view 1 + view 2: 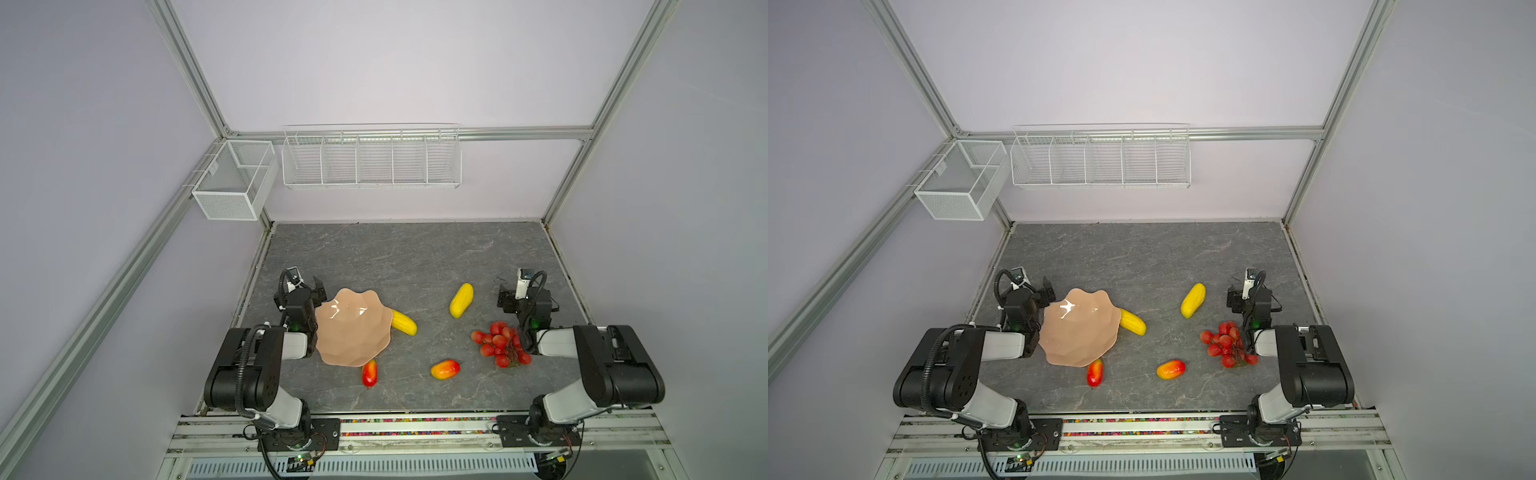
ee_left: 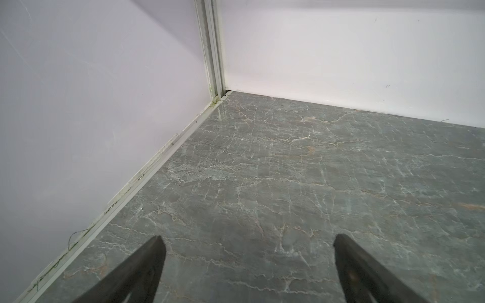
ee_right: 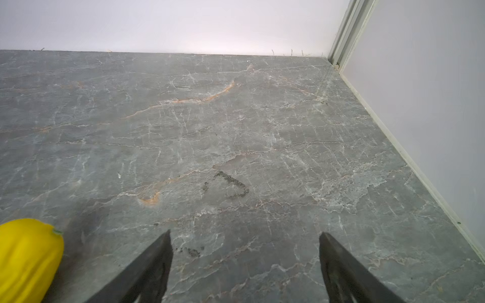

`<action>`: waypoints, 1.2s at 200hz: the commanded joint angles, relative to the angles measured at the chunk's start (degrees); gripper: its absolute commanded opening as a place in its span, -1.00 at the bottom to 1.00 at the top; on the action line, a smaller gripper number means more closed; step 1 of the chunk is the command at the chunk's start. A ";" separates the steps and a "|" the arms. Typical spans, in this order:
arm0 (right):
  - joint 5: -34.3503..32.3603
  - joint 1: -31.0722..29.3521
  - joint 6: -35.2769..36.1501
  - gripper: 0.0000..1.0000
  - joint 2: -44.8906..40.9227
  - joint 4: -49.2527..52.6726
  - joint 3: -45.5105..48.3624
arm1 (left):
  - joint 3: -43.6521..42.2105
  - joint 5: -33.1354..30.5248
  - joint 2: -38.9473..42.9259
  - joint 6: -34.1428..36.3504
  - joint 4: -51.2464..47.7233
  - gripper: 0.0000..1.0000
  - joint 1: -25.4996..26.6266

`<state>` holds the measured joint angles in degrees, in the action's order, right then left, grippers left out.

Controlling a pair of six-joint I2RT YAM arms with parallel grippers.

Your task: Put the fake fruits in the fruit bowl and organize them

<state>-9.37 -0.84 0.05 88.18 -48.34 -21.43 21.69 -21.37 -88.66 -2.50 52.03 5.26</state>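
All five lie on the marbled table (image 1: 415,257) outside the fruit bowl (image 1: 353,332): yellow ribbed fruit (image 1: 404,323) against its rim, second yellow fruit (image 1: 461,300) mid-table, mango (image 1: 369,372) at the bowl's near edge, second mango (image 1: 445,369) further right, red grapes (image 1: 498,343) by the right arm (image 1: 555,341). Left gripper (image 2: 248,237), right gripper (image 3: 244,232): both wide, empty.

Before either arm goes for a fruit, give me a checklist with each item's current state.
1. Left jaws open and empty: ok.
2. Right jaws open and empty: ok.
3. Bowl empty, room for fruit: ok.
4. Five fruits in view: yellow fruit by the bowl, second yellow fruit, mango by the bowl, second mango, grapes: ok.
5. That first yellow fruit clear of the bowl's rim: not ok, one end is tucked under it.
6. Grapes clear of the right arm: cannot tell, they lie close beside it.
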 commanded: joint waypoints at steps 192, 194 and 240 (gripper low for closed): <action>-6.48 -0.86 -0.29 0.76 -14.67 11.13 -1.71 | 2.86 -7.60 8.15 -2.60 -10.49 0.99 -0.30; -6.81 -0.88 -0.42 0.76 -15.35 11.44 -1.76 | 2.90 -7.85 8.44 -2.71 -10.69 0.99 -0.33; -9.12 -1.30 -11.48 0.76 -22.18 53.54 -18.35 | 1.63 -9.29 15.27 -2.36 -13.00 0.99 -0.09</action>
<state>-16.49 -1.65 -3.70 67.33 -21.47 -30.44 23.24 -28.88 -77.19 -4.49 41.43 5.26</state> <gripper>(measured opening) 0.882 0.993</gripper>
